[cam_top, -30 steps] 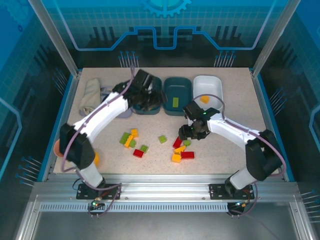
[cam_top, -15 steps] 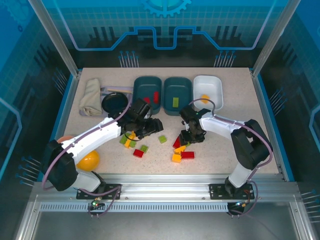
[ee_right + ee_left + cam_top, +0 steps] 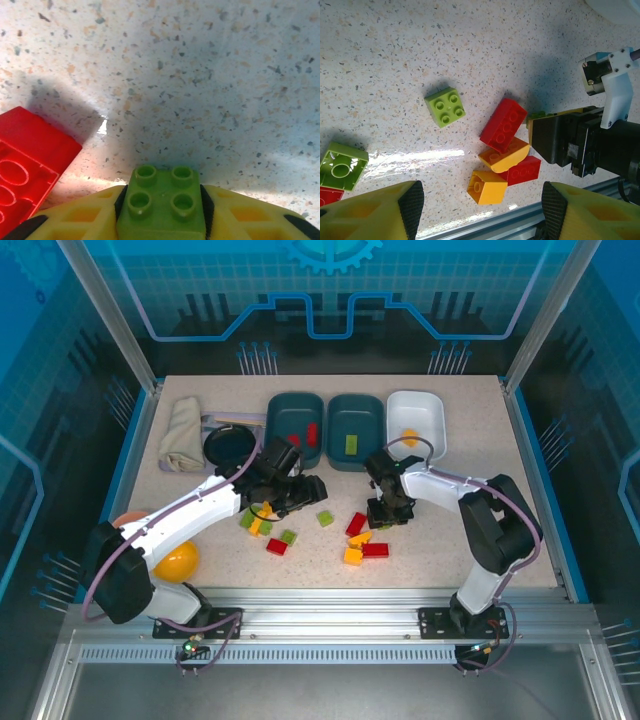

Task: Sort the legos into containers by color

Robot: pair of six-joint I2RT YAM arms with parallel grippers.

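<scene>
I hold a light green four-stud brick (image 3: 162, 202). Red, green and orange loose bricks (image 3: 352, 556) lie scattered mid-table. Far off, the left teal tray (image 3: 285, 412) holds two red bricks (image 3: 312, 432), the middle teal tray (image 3: 355, 415) one green brick (image 3: 351, 444), the white tray (image 3: 415, 408) one orange brick (image 3: 409, 436).

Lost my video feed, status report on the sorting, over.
Right pincer shut on light green square plastic brick. Left pincer open, empty. Red plastic brick close beside right pincer.

Trays (image 3: 365, 420) behind scattered legos (image 3: 355, 523), dish (image 3: 228, 447) left of trays
</scene>
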